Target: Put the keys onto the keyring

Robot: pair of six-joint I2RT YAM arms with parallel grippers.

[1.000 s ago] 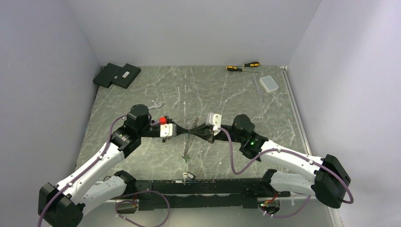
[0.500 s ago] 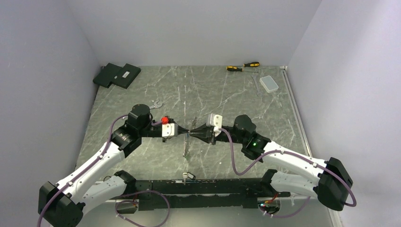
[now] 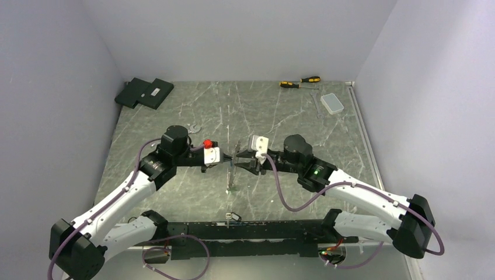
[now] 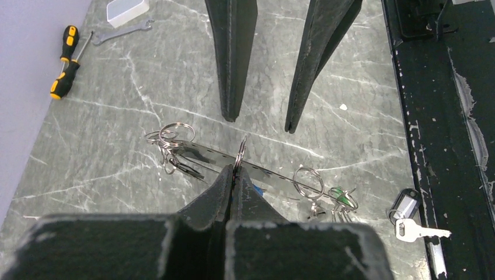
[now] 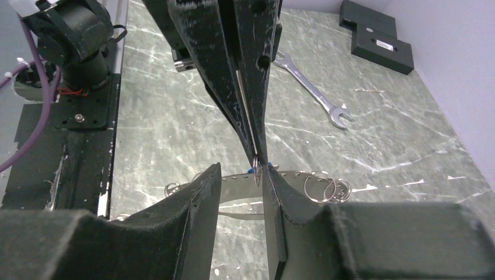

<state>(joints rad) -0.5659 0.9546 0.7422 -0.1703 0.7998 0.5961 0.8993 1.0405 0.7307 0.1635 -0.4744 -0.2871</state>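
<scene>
So, the two arms meet nose to nose over the middle of the counter (image 3: 175,105). The left gripper (image 4: 234,170) has its jaws squeezed tight on the keyring (image 4: 241,150), a small silver split ring that stands on edge and sticks out past the tips. There's a speck of blue (image 5: 255,170) right at the pinch. It might be the blue key, but it's too tiny to say. The right gripper (image 5: 242,168) has its jaws partway apart with nothing in them, one finger on each side of the left tips and the ring; I can't tell if either pad touches it. Under them a perforated metal strip (image 4: 204,154) hangs from the held ring, running far to near, with a bunch of split rings (image 4: 169,135) at its far end and the green key (image 4: 344,198) among more rings at the near end. A tagged silver key (image 4: 408,224) sits nearer, by the black rail (image 4: 438,146). A wrench (image 5: 312,87) lies far-left of the grippers, and the screwdrivers (image 3: 300,81) sit at the far edge.
</scene>
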